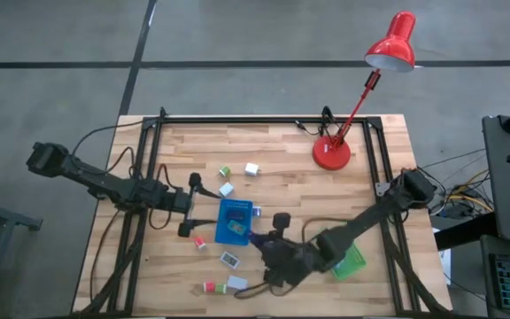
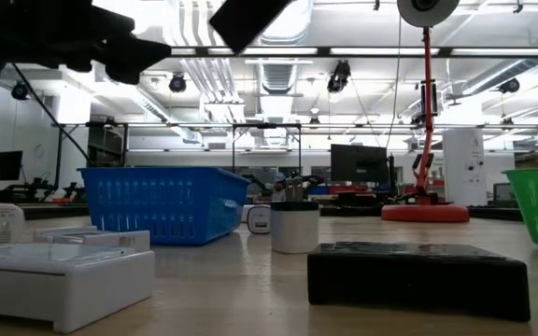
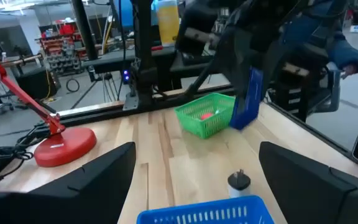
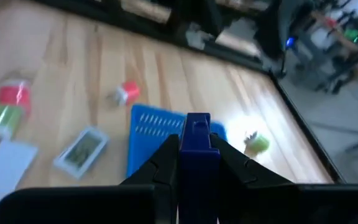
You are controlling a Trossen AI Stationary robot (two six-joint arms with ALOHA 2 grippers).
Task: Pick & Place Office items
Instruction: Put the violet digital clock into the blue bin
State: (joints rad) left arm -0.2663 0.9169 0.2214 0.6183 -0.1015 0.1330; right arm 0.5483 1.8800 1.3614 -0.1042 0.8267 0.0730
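Observation:
My right gripper (image 1: 257, 237) is shut on a navy block (image 4: 197, 146) just off the near right corner of the blue tray (image 1: 235, 221). My left gripper (image 1: 189, 213) stands open at the blue tray's left side, its fingers level with nothing between them. Small office items lie loose on the wood: a white block (image 1: 252, 168), a green and white one (image 1: 224, 171), a red and white one (image 1: 200, 241), a white box (image 1: 229, 260) and a red and green one (image 1: 209, 286). The green tray (image 1: 351, 261) stands to the right, with a red item (image 3: 207, 115) inside. My right gripper pinches the navy block between its two fingers (image 4: 166, 155), which lie on its two flat sides (image 4: 199, 163). The block's free end (image 4: 197, 119) sticks out past the fingertips. It is lifted clear of the table and stands tilted in the left wrist view (image 3: 248, 99).
A red desk lamp (image 1: 332, 152) stands at the far right of the table. In the low view a black block (image 2: 418, 271), white boxes (image 2: 54, 266) and a white cylinder (image 2: 294, 227) lie near the front. A black frame (image 1: 264, 120) runs along the table's edges.

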